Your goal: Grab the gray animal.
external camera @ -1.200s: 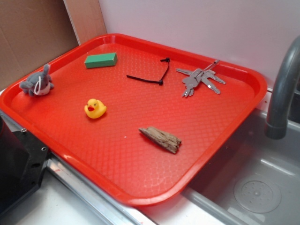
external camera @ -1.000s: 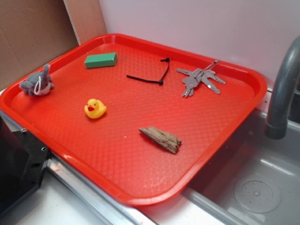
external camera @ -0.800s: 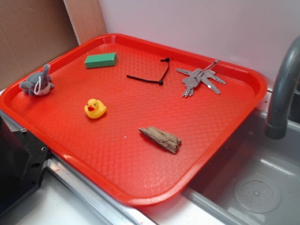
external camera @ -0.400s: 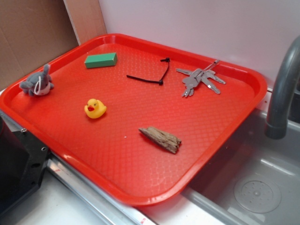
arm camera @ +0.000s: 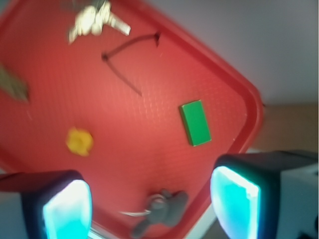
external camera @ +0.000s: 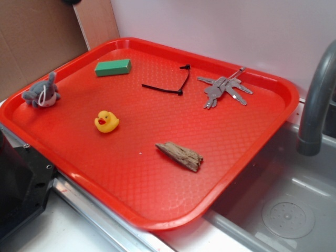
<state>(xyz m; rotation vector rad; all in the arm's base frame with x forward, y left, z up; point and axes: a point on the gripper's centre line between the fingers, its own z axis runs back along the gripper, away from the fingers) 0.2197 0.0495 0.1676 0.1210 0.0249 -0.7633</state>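
Observation:
The gray animal (external camera: 42,94) is a small plush lying at the far left corner of the red tray (external camera: 157,215), close to the rim. In the wrist view the gray animal (arm camera: 167,211) shows far below, between the two cyan-lit fingers, its thin loop trailing to the left. My gripper (arm camera: 152,209) is open, high above the tray, with nothing between its pads. In the exterior view only a small dark shape (external camera: 71,1) at the top edge shows; the gripper itself is out of frame there.
On the tray lie a yellow rubber duck (external camera: 106,121), a green block (external camera: 113,67), a black cable tie (external camera: 168,84), a bunch of keys (external camera: 224,90) and a piece of wood (external camera: 180,155). A gray faucet (external camera: 315,105) and sink (external camera: 286,215) stand on the right.
Nothing on the tray has moved. A small dark shape has come into view at the top edge of the exterior view.

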